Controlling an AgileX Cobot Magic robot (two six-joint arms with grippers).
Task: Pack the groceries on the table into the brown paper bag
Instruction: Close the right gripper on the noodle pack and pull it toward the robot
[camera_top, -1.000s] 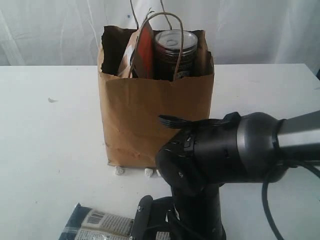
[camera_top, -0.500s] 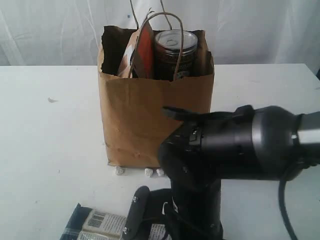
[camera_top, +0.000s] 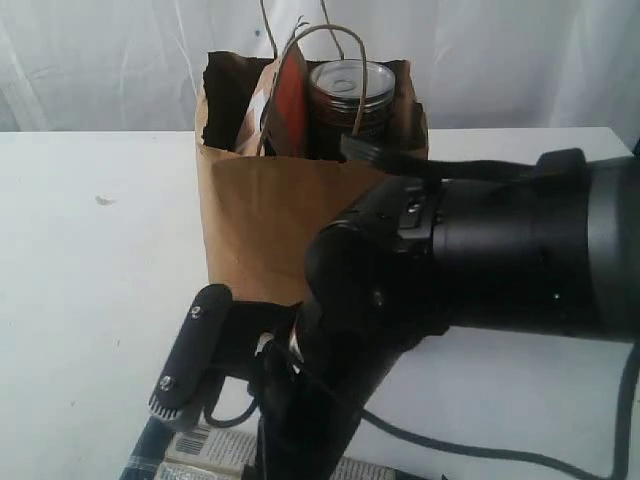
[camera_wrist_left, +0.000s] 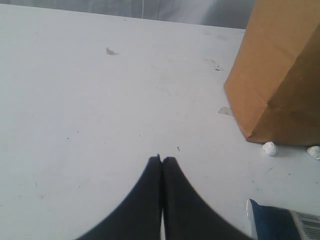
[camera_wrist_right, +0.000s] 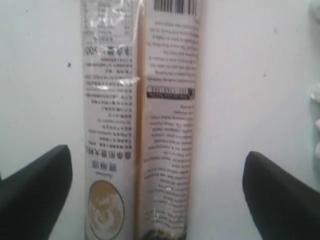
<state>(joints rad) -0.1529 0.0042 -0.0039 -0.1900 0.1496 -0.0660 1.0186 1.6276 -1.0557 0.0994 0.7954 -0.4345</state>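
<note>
looking across the table (camera_top: 80, 250) in the exterior view: the brown paper bag (camera_top: 270, 220) stands upright near the middle. the dark can (camera_top: 350, 95) and the brown pouch with orange strip (camera_top: 285, 100) show above its ragged top. my right arm (camera_top: 500, 260) fills the foreground and hides much of the table. it bends down over the long dark-blue packet (camera_top: 190, 455), which lies flat by the table's near edge, in front of the bag.

left wrist view: my left gripper (camera_wrist_left: 161, 161) is clenched on nothing above bare table. the bag stands off to one side, and a corner of the packet is close by.

right wrist view: my right gripper (camera_wrist_right: 156, 152) is spread wide, one jaw on each side of the packet. neither jaw touches it, as far as i can see.

my judgement: packing is well along. at least two items are bagged, and the packet is not yet gripped or lifted. anything deeper in the bag is hidden.
</note>
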